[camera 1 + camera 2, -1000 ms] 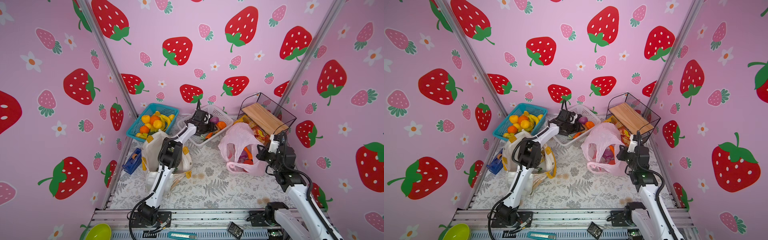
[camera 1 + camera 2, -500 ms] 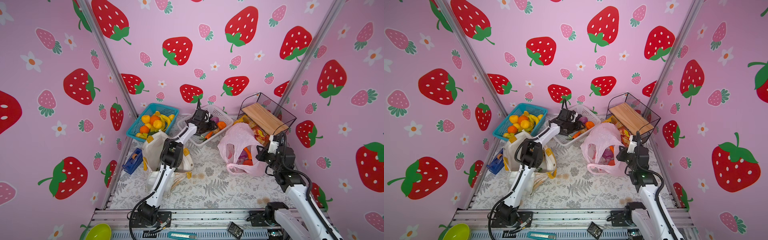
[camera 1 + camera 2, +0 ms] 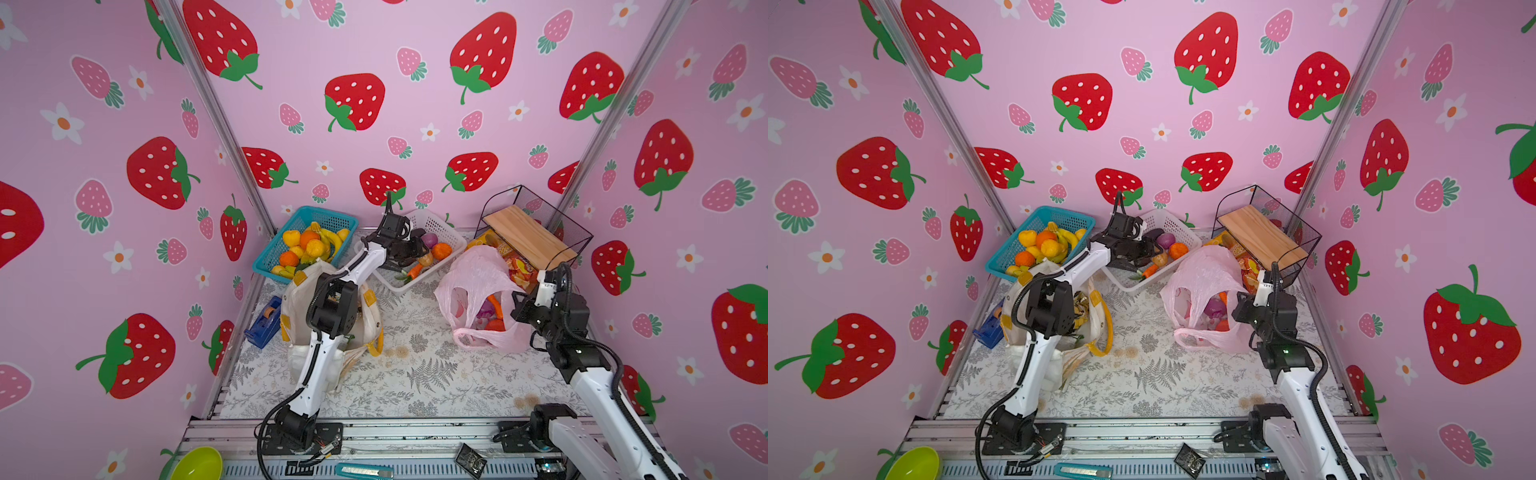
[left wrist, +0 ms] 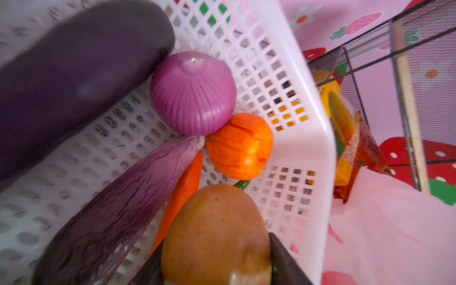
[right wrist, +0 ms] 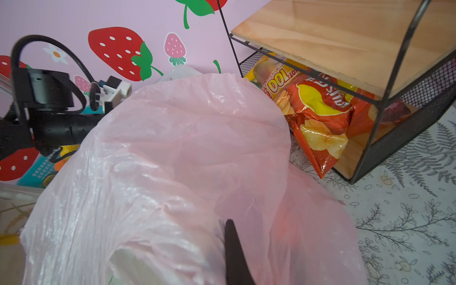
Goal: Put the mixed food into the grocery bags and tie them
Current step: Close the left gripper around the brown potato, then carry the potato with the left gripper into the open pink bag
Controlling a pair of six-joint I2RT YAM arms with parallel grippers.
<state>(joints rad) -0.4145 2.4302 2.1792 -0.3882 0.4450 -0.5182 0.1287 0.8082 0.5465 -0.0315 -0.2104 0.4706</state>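
Both top views look steeply down from high above the front rail (image 3: 415,434), facing the back wall (image 3: 374,124). They take in the whole table (image 3: 415,374), both arms and three walls. They share almost all of the scene, only shifted a little sideways.

The left wrist camera is very near, inside the white basket (image 4: 308,148). The potato (image 4: 217,234) fills the close part of its view and the onion (image 4: 195,93) lies further on. In both top views this basket (image 3: 440,228) (image 3: 1173,224) stands at the back.

The right wrist camera looks low across the pink bag (image 5: 172,160), also very near, toward the rack (image 5: 419,118) and the back wall. It catches the left arm (image 5: 49,128) too.
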